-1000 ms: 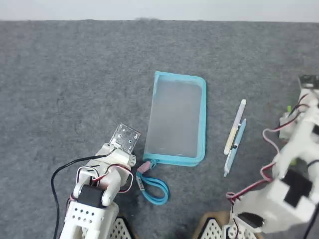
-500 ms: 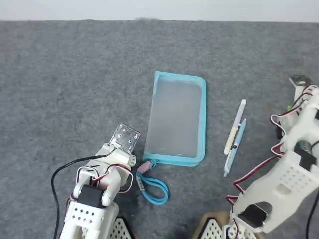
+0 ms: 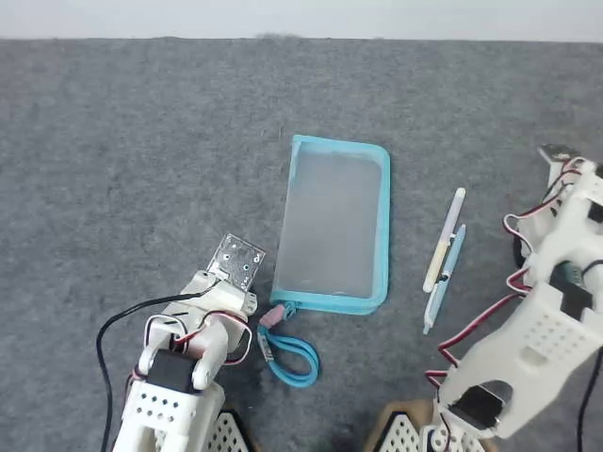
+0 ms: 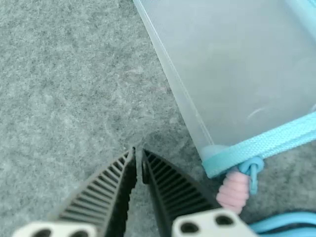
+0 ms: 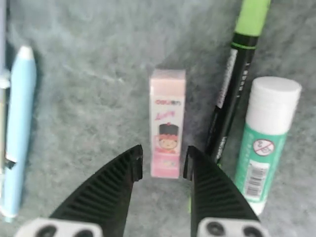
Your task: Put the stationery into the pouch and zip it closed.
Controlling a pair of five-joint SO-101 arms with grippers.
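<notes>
A: Where is the pouch lying?
B: The translucent, teal-edged pouch [image 3: 334, 226] is lying flat mid-tabletop [image 3: 141, 141]. The left tool [image 4: 138, 158] is hovering just beside the corner with the pink zipper pull [image 4: 234, 190], jaws nearly together, gripping nothing.
A: And the stationery?
B: The pink eraser [image 5: 167, 143] is lying between a blue pen [image 5: 17, 128] and a green marker [image 5: 237, 74]. The right tool [image 5: 163, 160] is straddling the eraser's end, narrowly parted.

One turquoise pouch [image 3: 332, 226] with one pink zip pull [image 3: 273, 316] and one blue strap [image 3: 292, 356]; two pens, a white-and-yellow pen [image 3: 444, 240] and a light-blue pen [image 3: 443, 280]; one pink eraser [image 5: 167, 129]; one green-and-black marker [image 5: 230, 89]; one glue stick [image 5: 264, 143]; two arms, left arm [image 3: 179, 372] and right arm [image 3: 546, 330].
</notes>
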